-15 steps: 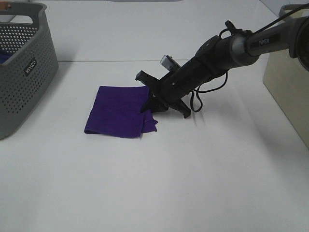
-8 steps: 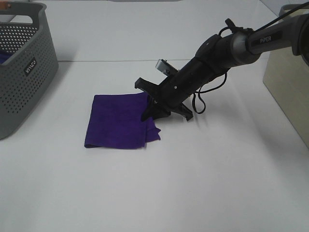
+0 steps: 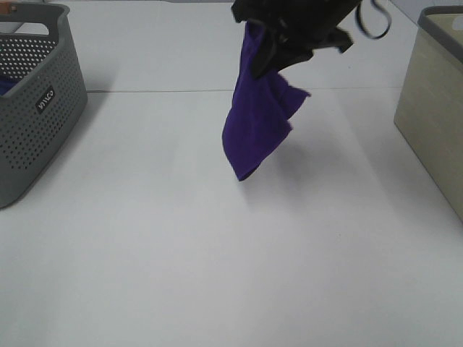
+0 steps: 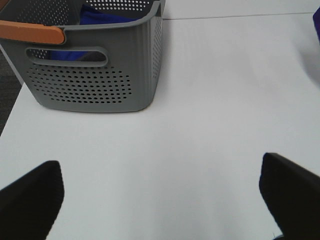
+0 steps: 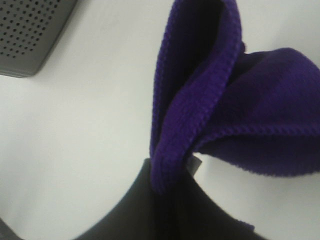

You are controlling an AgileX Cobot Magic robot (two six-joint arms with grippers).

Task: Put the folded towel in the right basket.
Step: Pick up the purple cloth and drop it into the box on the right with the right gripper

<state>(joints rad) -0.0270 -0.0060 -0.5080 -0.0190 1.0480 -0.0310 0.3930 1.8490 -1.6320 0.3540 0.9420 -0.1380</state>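
Note:
The folded purple towel (image 3: 259, 119) hangs in the air above the middle of the white table. My right gripper (image 3: 264, 40) is shut on its upper edge at the top of the exterior view. The right wrist view shows the towel (image 5: 210, 105) bunched between the jaws. The right basket (image 3: 434, 101), beige with a grey rim, stands at the table's right edge, apart from the towel. My left gripper (image 4: 160, 200) is open and empty, with its dark fingertips (image 4: 30, 197) high over the table near the left basket.
A grey perforated basket (image 3: 32, 94) stands at the far left; it also shows in the left wrist view (image 4: 85, 65), with an orange handle and blue cloth inside. The white table (image 3: 217, 260) lies below the towel.
My right gripper has lifted the towel off the table and carried it up and to the right. The towel now hangs instead of lying flat.

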